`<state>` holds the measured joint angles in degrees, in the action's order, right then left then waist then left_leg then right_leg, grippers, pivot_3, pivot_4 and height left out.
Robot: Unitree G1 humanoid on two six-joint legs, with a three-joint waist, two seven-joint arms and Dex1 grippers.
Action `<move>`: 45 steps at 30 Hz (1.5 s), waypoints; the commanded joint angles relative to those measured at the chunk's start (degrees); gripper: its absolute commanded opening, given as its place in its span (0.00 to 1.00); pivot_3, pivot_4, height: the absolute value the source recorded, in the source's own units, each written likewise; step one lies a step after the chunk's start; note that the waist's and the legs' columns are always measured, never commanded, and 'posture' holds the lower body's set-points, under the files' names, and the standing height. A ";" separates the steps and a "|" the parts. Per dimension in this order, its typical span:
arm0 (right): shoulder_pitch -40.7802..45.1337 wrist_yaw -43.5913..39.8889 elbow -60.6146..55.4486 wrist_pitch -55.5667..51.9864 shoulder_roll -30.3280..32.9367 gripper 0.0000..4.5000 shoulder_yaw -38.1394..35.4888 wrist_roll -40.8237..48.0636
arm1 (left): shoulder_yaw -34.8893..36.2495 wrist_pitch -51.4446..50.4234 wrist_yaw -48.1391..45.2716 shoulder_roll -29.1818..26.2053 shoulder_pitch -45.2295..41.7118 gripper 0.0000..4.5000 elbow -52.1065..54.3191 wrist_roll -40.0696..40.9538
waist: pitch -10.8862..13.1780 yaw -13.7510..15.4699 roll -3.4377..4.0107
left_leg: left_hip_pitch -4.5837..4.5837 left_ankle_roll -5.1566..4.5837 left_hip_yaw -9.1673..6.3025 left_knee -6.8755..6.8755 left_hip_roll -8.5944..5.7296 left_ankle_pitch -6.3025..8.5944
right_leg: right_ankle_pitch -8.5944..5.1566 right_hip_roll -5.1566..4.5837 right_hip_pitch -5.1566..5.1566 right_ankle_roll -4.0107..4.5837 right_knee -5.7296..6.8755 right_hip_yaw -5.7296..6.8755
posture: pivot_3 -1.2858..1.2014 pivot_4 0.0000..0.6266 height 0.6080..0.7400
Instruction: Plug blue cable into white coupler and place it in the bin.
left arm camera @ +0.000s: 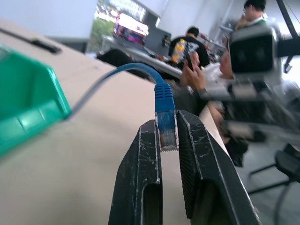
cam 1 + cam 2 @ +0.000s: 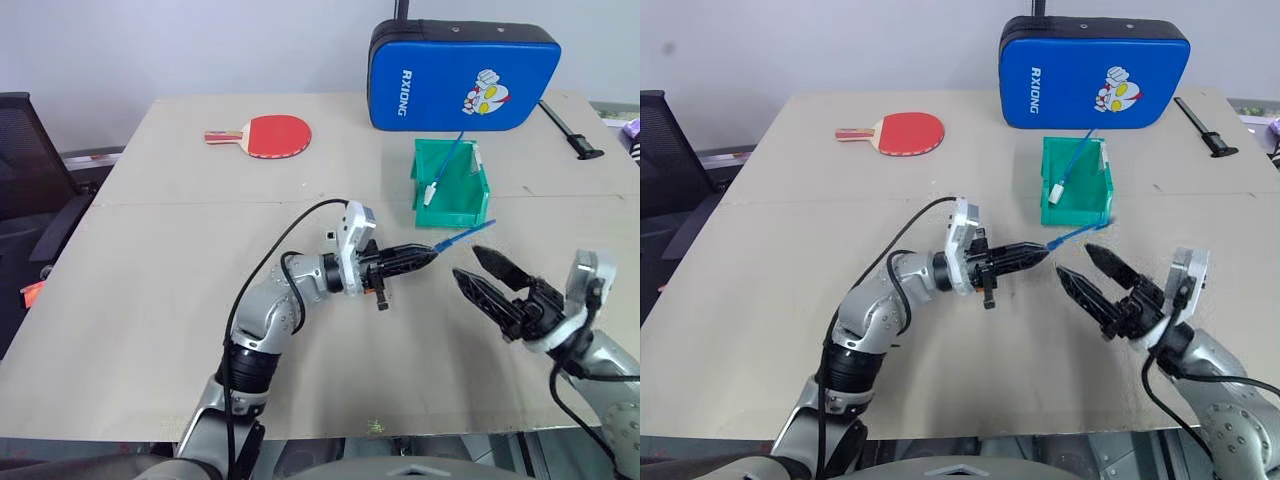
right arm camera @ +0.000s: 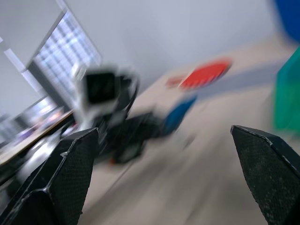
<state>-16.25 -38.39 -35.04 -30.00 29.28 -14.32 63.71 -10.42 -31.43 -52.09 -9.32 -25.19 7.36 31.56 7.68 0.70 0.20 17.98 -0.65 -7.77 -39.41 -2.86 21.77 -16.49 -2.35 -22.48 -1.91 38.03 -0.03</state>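
Note:
My left gripper (image 2: 425,258) is shut on the clear plug end of the blue cable (image 2: 465,236), held above the table and pointing right. The cable's loose end trails toward the green bin (image 2: 455,210). In the left wrist view the plug (image 1: 167,136) sits pinched between the two black fingers. My right gripper (image 2: 470,262) stands open and empty just right of the left one, its tips facing the plug. The bin stands behind both grippers, and a second blue cable (image 2: 447,163) with a white tip lies in it. The white coupler is on the table just behind my left wrist.
A blue padded pad (image 2: 460,75) stands at the table's far edge behind the bin. A red paddle (image 2: 275,135) lies at the far left, and a black tool (image 2: 572,130) at the far right. A black chair (image 2: 25,160) is beside the table's left edge.

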 commanded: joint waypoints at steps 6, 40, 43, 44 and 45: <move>8.24 2.18 3.18 -0.04 -3.16 1.00 3.14 -1.31 | -2.72 -2.74 -4.75 -2.83 1.37 0.01 6.36 3.82 | -0.01 -0.77 0.05 | -0.08 0.00 0.03 0.02 -0.01 0.00 | 0.01 0.00 -0.01 0.00 0.08 -0.12 | 0.52 0.24 1.00; 12.30 -3.37 2.16 -8.74 3.61 0.00 2.62 9.11 | -2.58 -8.95 -4.20 -5.81 2.65 0.10 9.29 9.47 | 0.00 -0.93 0.04 | 0.01 0.00 -0.03 0.05 -0.01 0.00 | 0.00 -0.01 -0.05 0.00 -0.04 -0.09 | 0.52 0.24 1.00; 12.78 -2.91 2.77 -8.32 3.11 0.00 2.07 9.03 | -2.84 -6.65 -4.03 -5.73 3.35 0.40 9.60 8.27 | 0.00 -0.93 0.04 | 0.01 0.00 -0.03 0.05 -0.02 0.00 | 0.00 0.00 -0.05 -0.01 -0.04 -0.09 | 0.52 0.24 1.00; 13.02 -2.70 3.28 -7.76 3.16 0.00 1.63 8.01 | -2.85 -5.01 -4.19 -6.48 4.35 0.51 10.22 7.14 | 0.00 -0.92 0.04 | 0.01 0.00 -0.03 0.05 -0.01 0.00 | 0.00 0.00 -0.05 -0.01 -0.04 -0.08 | 0.52 0.24 1.00; 13.16 -2.28 3.73 -7.10 3.11 0.00 1.16 6.91 | -2.88 -3.30 -4.29 -7.61 5.49 0.55 11.08 5.73 | 0.00 -0.93 0.04 | 0.00 0.00 -0.03 0.05 -0.02 0.00 | 0.00 0.00 -0.05 -0.01 -0.05 -0.09 | 0.52 0.24 1.00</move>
<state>-3.55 -40.87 -30.47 -38.39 32.54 -11.52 71.11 -13.51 -37.59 -56.02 -15.86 -20.86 15.38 38.92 7.68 -0.22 0.23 17.99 -0.65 -7.79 -39.36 -2.87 21.77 -16.48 -2.36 -22.54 -1.92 37.98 -0.13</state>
